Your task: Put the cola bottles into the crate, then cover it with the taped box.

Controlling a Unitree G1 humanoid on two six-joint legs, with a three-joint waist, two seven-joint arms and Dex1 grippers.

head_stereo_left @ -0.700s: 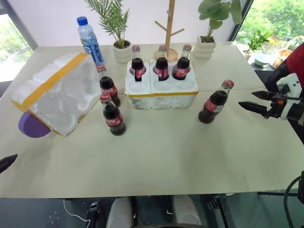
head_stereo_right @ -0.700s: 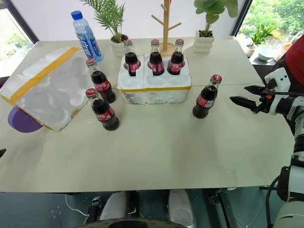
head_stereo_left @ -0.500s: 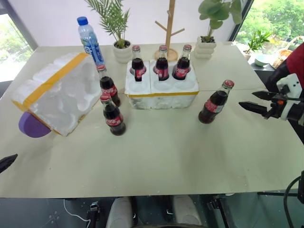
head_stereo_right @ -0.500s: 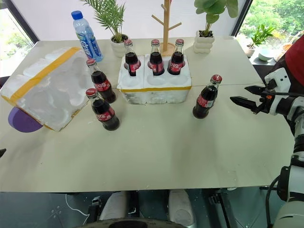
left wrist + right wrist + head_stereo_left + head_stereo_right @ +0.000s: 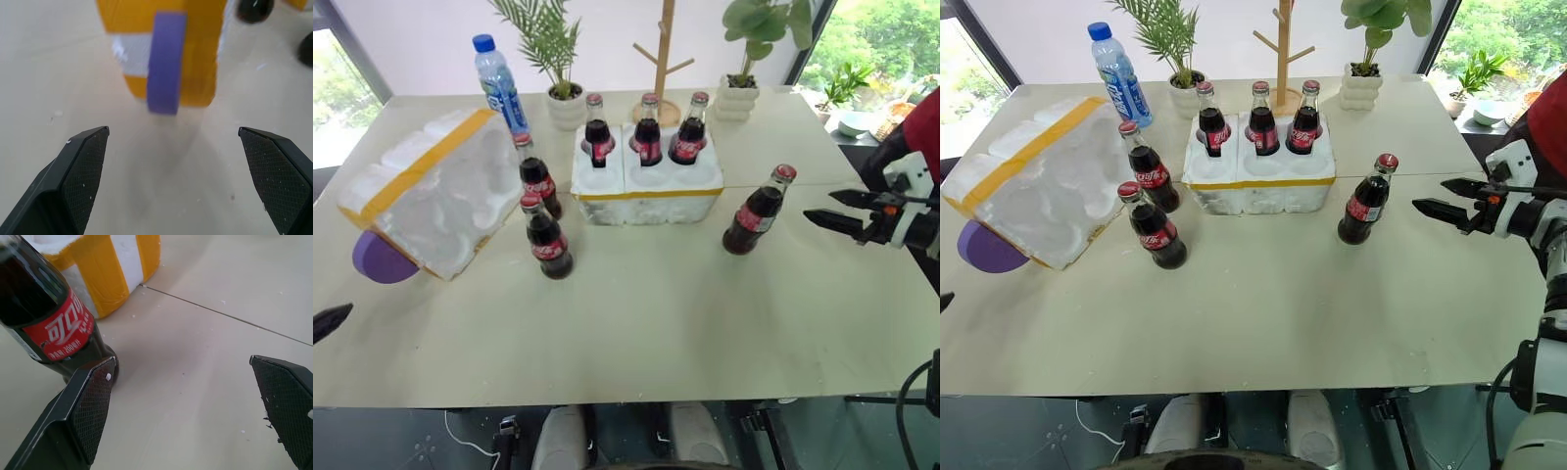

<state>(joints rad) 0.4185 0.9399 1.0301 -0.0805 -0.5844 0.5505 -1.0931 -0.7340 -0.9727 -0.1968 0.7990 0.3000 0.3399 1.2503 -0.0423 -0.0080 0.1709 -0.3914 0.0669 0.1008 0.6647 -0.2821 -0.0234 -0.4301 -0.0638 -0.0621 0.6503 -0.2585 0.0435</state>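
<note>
Right gripper [image 5: 1433, 196] level, jaws spread, near cola bottle [image 5: 1365, 200].

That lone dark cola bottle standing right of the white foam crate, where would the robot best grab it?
Probably round the labelled body of the upright dark glass cola bottle with the red cap, coming level from the robot's right, where the open right claw already faces it. The crate sits on its other side.

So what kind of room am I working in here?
Probably an office or lab demo corner, not a warehouse: a plain beige table set by big windows, with potted plants and a small wooden tree-shaped stand along its far edge.
</note>
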